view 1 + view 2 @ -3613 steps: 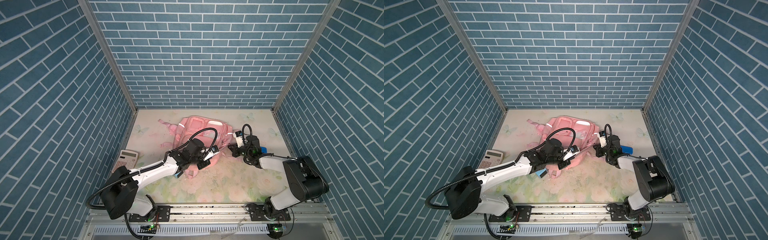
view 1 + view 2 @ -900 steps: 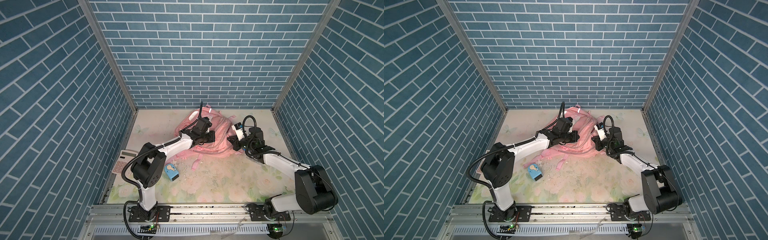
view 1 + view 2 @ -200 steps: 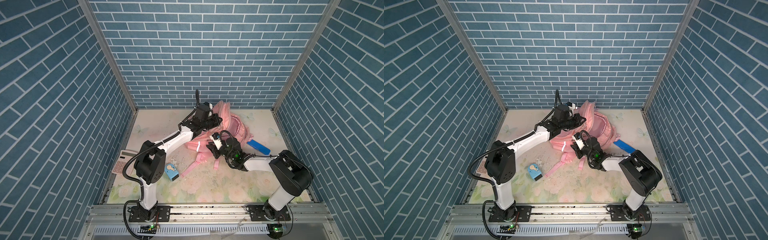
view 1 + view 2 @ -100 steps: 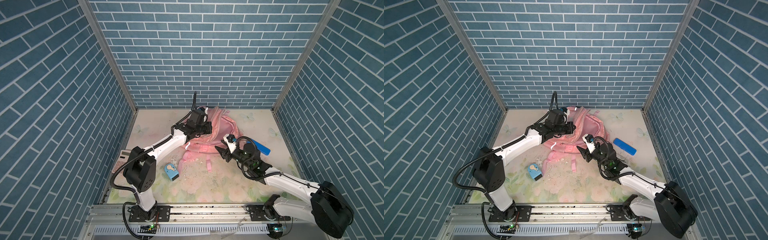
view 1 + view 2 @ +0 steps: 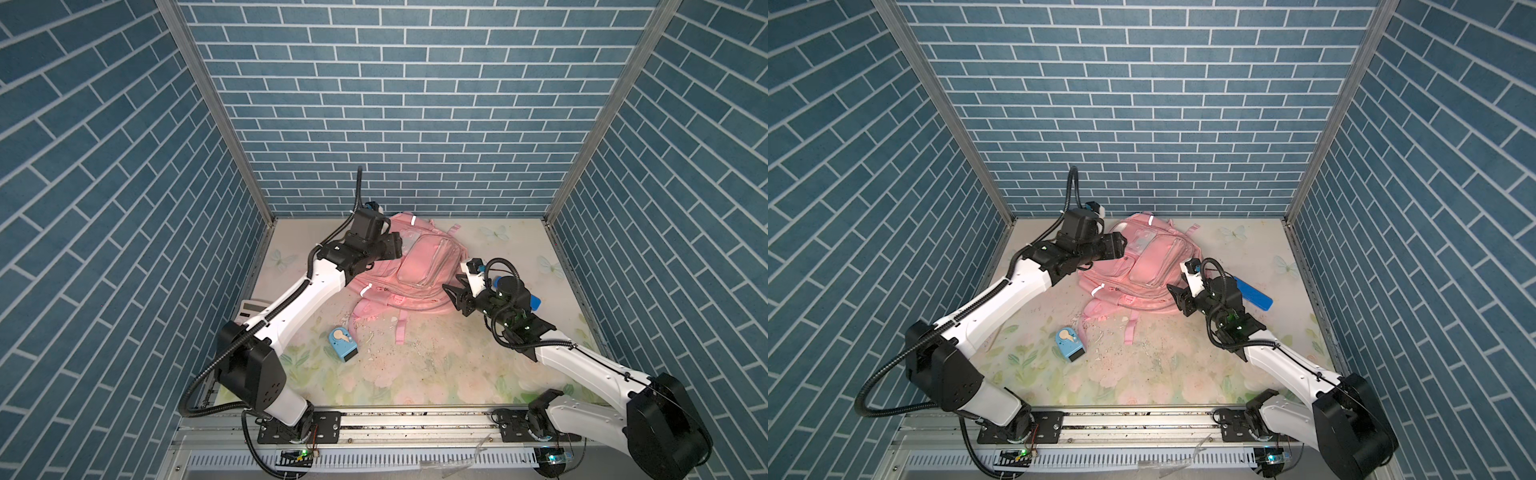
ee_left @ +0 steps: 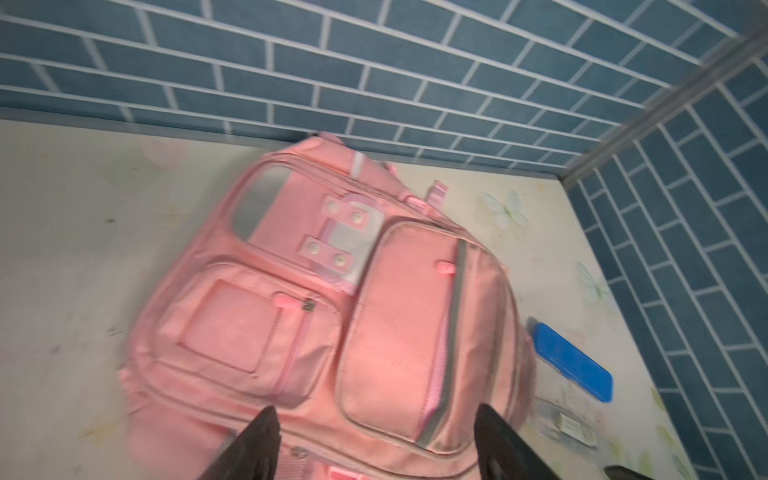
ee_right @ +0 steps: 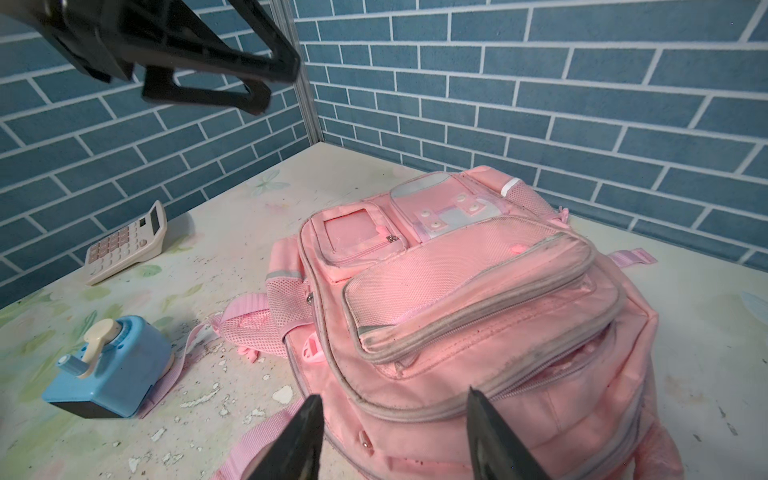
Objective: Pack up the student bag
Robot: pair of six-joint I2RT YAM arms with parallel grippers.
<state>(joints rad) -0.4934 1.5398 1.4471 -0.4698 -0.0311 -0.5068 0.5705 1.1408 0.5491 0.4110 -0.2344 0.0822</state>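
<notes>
Although the student bag (image 5: 417, 266) lies front-up at the middle of both top views, just below the back wall (image 5: 399, 124), I judge the packing hardly begun: nothing I can see has gone into it. Its front pockets look zipped. The zip seam nearest my right gripper (image 7: 392, 399) may gape a little, but I cannot tell for sure.

My left gripper (image 6: 376, 417) hangs over the bag's upper-left corner in a top view, jaws spread wide with nothing between them. My right gripper sits just off the bag's lower-right edge, jaws also apart and empty.

Everything that could be packed is outside on the table (image 5: 415, 374):
- a blue pencil sharpener (image 5: 343, 344), below and left of the bag
- a calculator (image 7: 124, 245) at the left edge, half hidden behind my left arm in the top views
- a blue pencil case (image 5: 1253, 294) to the right of the bag, just behind my right wrist

So the opening, the loading and the closing all seem left to do.

As for hindrances, the pink straps (image 5: 399, 332) trail out of the bag's lower edge, one running right beside the sharpener. White flakes (image 7: 199, 399) litter the mat there. My right arm crowds the pencil case.
</notes>
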